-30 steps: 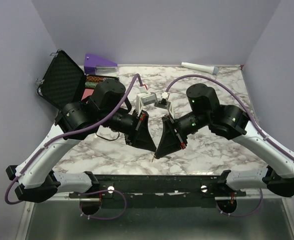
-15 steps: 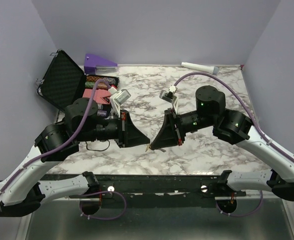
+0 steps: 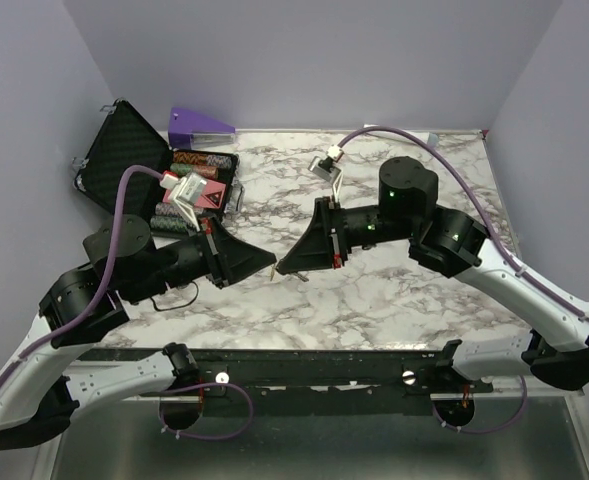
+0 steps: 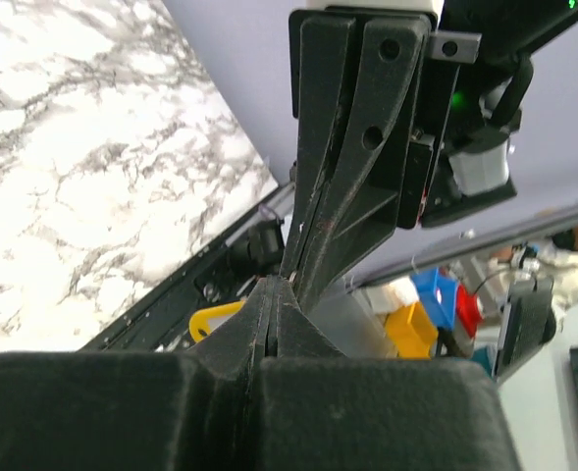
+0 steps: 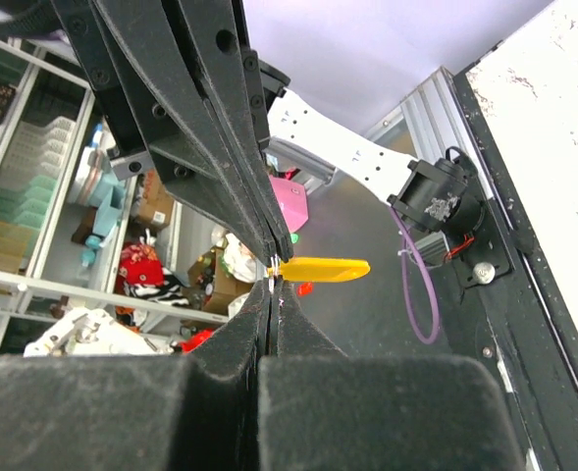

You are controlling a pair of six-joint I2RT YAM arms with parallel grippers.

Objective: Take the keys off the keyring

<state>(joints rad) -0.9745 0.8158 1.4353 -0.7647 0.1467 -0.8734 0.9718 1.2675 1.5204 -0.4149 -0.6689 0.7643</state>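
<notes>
Left tool (image 3: pixel 272 263) and right tool (image 3: pixel 280 271) tip-to-tip; keys (image 5: pixel 320 268) mostly hidden

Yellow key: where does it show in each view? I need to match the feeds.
Top external: too small to make out; look where the left claw and right claw meet tip to tip.
Left wrist: yellow key, lower centre-left, beside the tips.
Right wrist: centre, sticking out right of the tips.
Shared landmark: the meeting claw tips.
</notes>
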